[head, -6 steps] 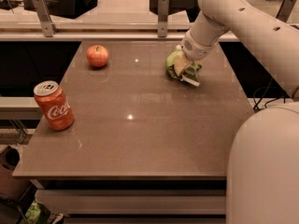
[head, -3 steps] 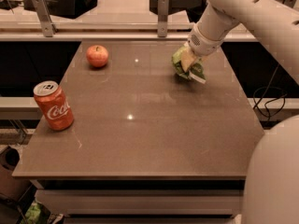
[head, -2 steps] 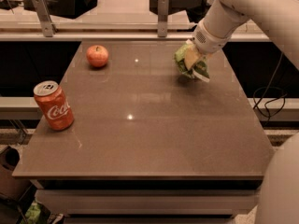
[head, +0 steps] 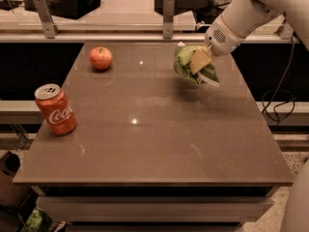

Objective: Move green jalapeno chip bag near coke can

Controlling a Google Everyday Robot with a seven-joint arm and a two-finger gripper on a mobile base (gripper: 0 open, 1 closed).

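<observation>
A brown-grey table [head: 159, 144] is filling most of the view, its top catching a few small glints of light. A white robot arm [head: 241, 18] is reaching in from the upper right and slanting down toward the table's far right part. At the arm's end, the gripper [head: 199, 64] is hanging over that far right area, and it is clamping the green jalapeno chip bag [head: 182, 59] between its tan fingers. The crumpled bag is bulging out to the left of the fingers and trailing a pale edge to the lower right. It is appearing to hang just clear of the surface, with a soft shadow lying on the tabletop beneath it. The coke can [head: 55, 110] is standing upright near the table's left edge, well apart from the bag. A red apple [head: 100, 58] is sitting at the far left, beyond the can and across from the bag.
</observation>
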